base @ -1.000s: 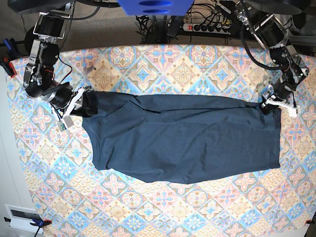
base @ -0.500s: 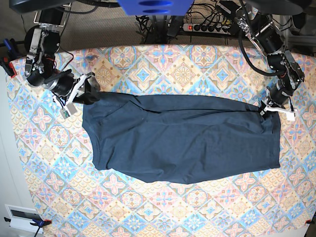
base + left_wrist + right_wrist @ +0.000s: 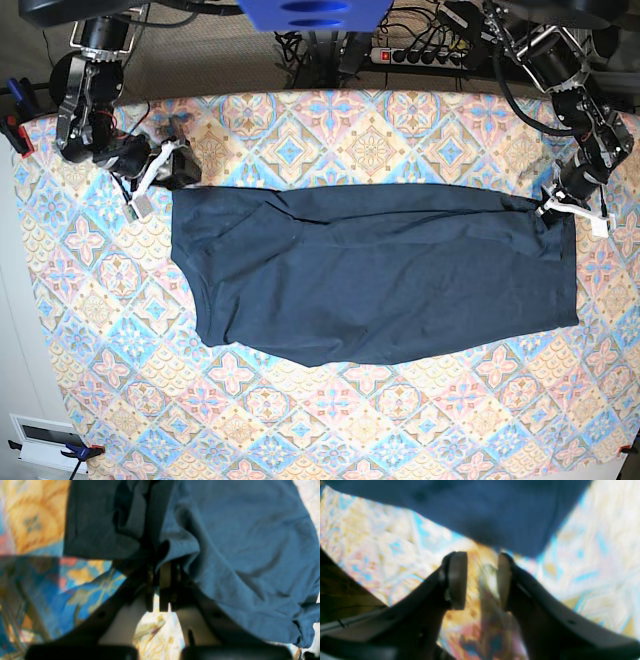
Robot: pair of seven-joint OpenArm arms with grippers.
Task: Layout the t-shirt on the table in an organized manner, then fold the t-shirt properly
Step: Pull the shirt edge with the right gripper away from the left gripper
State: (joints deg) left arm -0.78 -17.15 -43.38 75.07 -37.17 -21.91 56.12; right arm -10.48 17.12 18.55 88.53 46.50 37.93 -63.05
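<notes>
The dark navy t-shirt (image 3: 370, 275) lies spread as a wide band across the patterned table (image 3: 330, 130). In the base view my left gripper (image 3: 558, 205) sits at the shirt's far right corner. The left wrist view shows that gripper (image 3: 160, 580) shut on a bunched fold of the t-shirt (image 3: 237, 542), just above the table (image 3: 37, 517). My right gripper (image 3: 170, 165) hovers by the shirt's far left corner. In the right wrist view it (image 3: 481, 580) stands open with nothing between its fingers, and the t-shirt (image 3: 495, 510) edge lies just beyond the tips.
A power strip with cables (image 3: 420, 55) lies behind the table's far edge. A white box (image 3: 45, 440) sits off the near left corner, and clamps (image 3: 15, 125) grip the table's left edge. Patterned cloth shows all around the shirt.
My right gripper let go of the shirt's left corner, opened and drew back toward the far edge. My left gripper shut on the right corner and the shirt slid slightly right.
</notes>
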